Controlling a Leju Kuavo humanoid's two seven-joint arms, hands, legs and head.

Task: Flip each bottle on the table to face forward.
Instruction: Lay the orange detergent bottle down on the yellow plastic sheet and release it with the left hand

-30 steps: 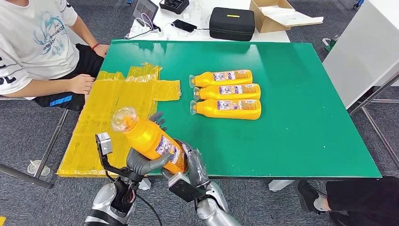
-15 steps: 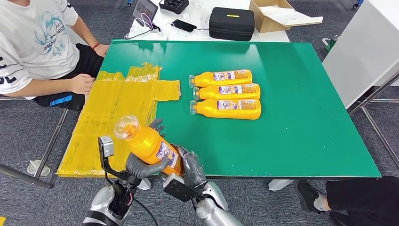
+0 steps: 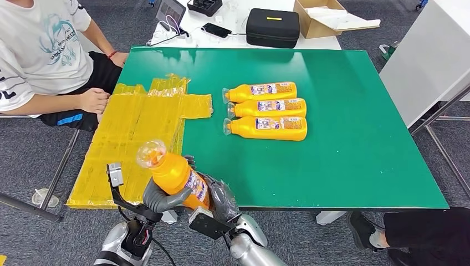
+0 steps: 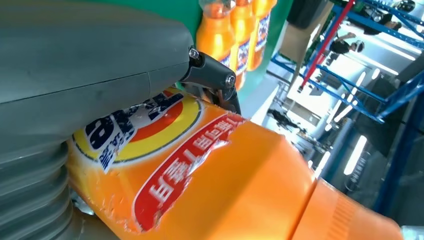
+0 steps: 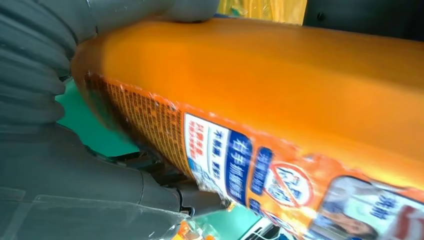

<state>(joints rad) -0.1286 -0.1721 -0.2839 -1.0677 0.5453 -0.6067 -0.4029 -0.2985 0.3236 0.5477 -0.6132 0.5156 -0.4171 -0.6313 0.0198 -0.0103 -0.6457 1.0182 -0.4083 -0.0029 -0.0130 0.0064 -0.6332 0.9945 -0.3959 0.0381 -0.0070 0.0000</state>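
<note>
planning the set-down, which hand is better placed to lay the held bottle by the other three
Probably left. The left hand grips the bottle, and the right hand is letting go, though it is on its table-facing side, nearer the three bottles; the left hand sits farther off.

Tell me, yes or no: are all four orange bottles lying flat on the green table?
No. Three bottles lie on the green table, but the fourth bottle is held up off it by the left hand.

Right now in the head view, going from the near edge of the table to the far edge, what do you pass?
Held bottle in the left hand → nearest lying bottle → middle bottle → farthest bottle → black case on the white table beyond.
</note>
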